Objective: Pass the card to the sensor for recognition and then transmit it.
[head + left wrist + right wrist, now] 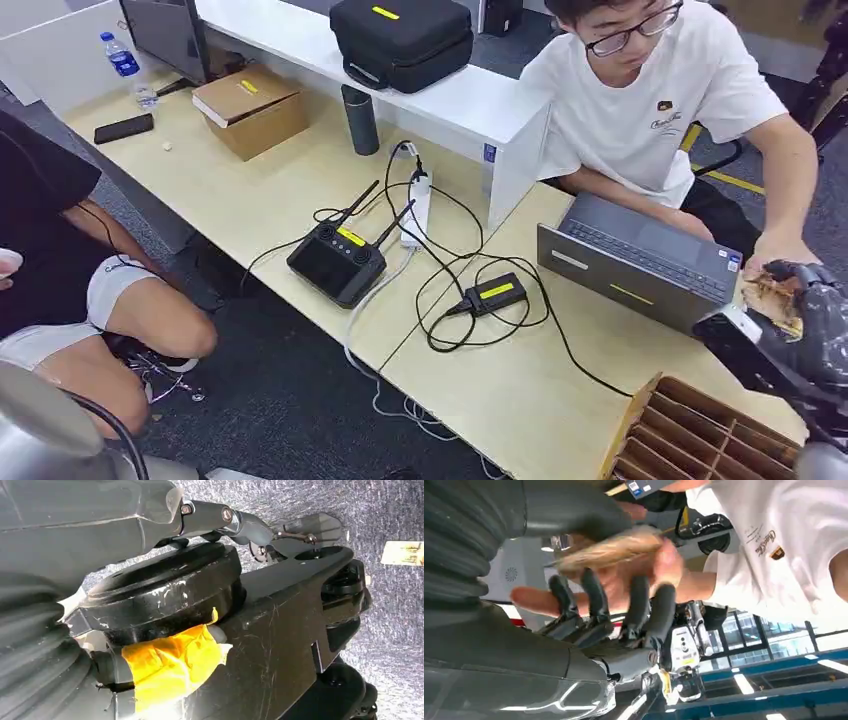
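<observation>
Head view had the right hand (pixel 800 310) at the far right beside the laptop (pixel 640 262), fingers open beside the brown card (pixel 772 298) that a person's hand (pixel 778 248) held, likely for handover; left hand's state untellable.

black remote controller with two antennas (pixel 337 262) left of small black sensor box (pixel 494 294) | grey open laptop (pixel 640 262) to its right | brown slotted cardboard organizer (pixel 700 435) in front of laptop

The right hand (pixel 800 310) is raised at the right edge of the head view, its thumb and dark fingers (pixel 644 605) open beside a card (pixel 609 552) in a person's hand. The left arm (pixel 45 425) is hung low.
</observation>
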Available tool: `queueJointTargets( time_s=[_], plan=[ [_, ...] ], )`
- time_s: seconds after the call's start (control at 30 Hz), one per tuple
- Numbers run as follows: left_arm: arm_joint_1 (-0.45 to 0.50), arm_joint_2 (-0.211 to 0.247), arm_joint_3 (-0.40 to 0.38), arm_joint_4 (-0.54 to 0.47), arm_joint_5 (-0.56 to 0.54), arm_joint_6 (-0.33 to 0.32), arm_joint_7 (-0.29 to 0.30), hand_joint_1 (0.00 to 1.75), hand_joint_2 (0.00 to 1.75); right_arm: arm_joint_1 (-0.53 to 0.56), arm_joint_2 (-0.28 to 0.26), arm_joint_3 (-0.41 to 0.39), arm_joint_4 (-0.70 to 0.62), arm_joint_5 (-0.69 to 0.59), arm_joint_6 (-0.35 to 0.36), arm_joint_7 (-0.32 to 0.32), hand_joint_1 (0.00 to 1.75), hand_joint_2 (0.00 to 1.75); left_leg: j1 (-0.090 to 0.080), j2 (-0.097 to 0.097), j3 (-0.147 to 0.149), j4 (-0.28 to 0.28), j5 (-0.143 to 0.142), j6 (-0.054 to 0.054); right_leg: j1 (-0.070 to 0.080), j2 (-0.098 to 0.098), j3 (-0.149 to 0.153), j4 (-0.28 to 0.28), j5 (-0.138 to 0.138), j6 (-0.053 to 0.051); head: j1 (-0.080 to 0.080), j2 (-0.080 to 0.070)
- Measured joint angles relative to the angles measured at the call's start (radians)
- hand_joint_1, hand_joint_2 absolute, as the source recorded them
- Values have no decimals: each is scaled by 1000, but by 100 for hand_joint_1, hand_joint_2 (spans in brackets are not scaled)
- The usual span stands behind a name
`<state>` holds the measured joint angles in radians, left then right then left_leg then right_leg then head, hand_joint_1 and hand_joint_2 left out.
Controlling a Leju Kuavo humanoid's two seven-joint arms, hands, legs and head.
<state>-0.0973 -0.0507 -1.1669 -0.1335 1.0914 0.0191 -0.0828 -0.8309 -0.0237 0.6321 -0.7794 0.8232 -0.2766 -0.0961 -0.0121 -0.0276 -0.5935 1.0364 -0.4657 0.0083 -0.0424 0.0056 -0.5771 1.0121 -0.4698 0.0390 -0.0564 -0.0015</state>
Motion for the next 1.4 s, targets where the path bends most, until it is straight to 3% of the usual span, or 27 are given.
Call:
queueJointTargets(
  time_s=[0.27, 0.3, 0.4, 0.43, 0.87, 1.13, 1.4],
  plan=[
    [0, 0, -1, 0, 26, 3, 3, 0, 175, 20, -6, -4, -6, -50, -8, -28, 0, 175, 0, 0, 0, 0, 0, 0, 0, 0, -1, 0, 0, 0, 0, 0],
    [0, 0, -1, 0, 32, 3, 3, 0, 175, 34, -14, -10, -24, -64, -10, -37, 0, 0, 0, 0, 0, 0, 0, 0, 0, 0, -1, 0, 0, 0, 0, 0],
    [2, 0, -1, 0, 48, 5, -1, 0, 175, 86, -41, -38, -91, -118, -16, -66, 0, 0, 0, 0, -1, 0, 0, 0, 0, 0, -1, 0, 0, 0, 0, 0],
    [3, 0, -1, 0, 51, 5, -2, 0, 175, 106, -53, -50, -119, -131, -16, -72, 0, 175, 0, 0, -1, 0, 0, 0, 0, 0, -1, 0, 0, 0, 0, 0],
    [8, 0, -1, 0, 83, 12, -14, 0, 175, 299, -148, -161, -402, -207, -25, -116, 0, 175, 0, 1, -1, 0, -1, 0, 0, 0, -2, -1, 0, 0, 0, 0],
    [7, 0, -1, 0, 87, 13, -14, 0, 175, 337, -171, -184, -470, -217, -24, -124, 0, 175, 0, 2, 0, 0, -1, 0, 0, 1, -3, -1, 0, 0, 0, 0],
    [15, -3, -1, 0, 149, 34, -35, 0, 175, 695, -265, -320, -830, -257, -23, -243, 0, 175, 0, -4, -3, 0, -5, 2, 0, -6, 0, -2, -4, 1, 0, 0]
  ],
)
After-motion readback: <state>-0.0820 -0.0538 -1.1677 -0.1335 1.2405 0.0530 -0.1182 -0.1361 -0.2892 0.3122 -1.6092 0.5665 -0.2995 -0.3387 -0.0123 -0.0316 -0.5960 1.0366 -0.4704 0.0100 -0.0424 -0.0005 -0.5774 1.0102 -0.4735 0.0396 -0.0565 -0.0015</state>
